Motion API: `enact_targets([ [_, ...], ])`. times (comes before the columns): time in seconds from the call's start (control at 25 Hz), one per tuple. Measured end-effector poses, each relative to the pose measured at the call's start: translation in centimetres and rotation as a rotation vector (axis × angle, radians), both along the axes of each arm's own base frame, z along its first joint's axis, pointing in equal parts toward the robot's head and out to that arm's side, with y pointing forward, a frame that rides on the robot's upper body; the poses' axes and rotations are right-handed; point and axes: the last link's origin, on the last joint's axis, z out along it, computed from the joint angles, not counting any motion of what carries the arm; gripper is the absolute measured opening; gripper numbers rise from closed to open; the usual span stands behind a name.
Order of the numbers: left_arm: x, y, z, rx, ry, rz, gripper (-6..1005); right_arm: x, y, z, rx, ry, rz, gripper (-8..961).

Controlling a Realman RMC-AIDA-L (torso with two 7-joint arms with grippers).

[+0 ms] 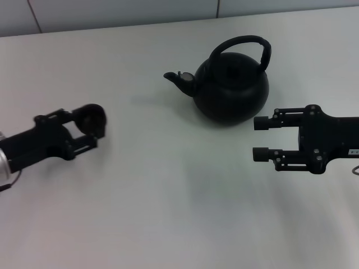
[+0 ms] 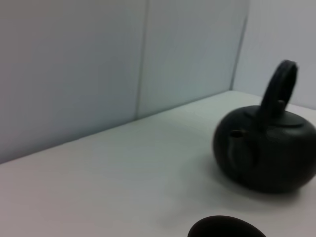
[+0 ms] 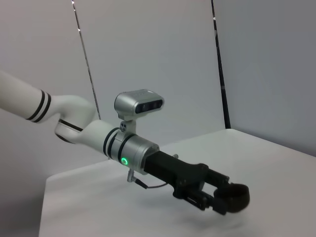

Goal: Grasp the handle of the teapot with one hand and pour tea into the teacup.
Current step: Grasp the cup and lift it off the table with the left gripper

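The matte-black teapot (image 1: 233, 92) stands on the white table at the back, right of centre. Its arched handle (image 1: 247, 42) is upright and its spout (image 1: 176, 78) points toward my left side. My right gripper (image 1: 256, 138) is open and empty just in front of and right of the teapot, apart from it. My left gripper (image 1: 90, 126) is at the left, shut on the small dark teacup (image 1: 92, 119), well away from the spout. The right wrist view shows my left arm holding the teacup (image 3: 233, 196). The left wrist view shows the teapot (image 2: 266, 153), its handle (image 2: 279, 89) and the teacup's rim (image 2: 224, 228).
The white table (image 1: 168, 196) runs back to a pale panelled wall (image 1: 112, 14). Nothing else stands on the table.
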Motion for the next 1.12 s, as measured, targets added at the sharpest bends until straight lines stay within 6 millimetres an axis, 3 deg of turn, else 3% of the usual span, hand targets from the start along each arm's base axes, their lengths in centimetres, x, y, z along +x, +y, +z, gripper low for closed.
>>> enact_targets([
  [0.56,2.6,1.1,-2.1,-0.067,-0.028,-0.043,679,0.2,-0.3,0.0,-0.003,0.002,0.000,622],
  [1.12,2.1,0.3,-3.9,-0.099,-0.031,0.011,680,0.2,-0.4,0.0,-0.004,0.002,-0.001,621],
])
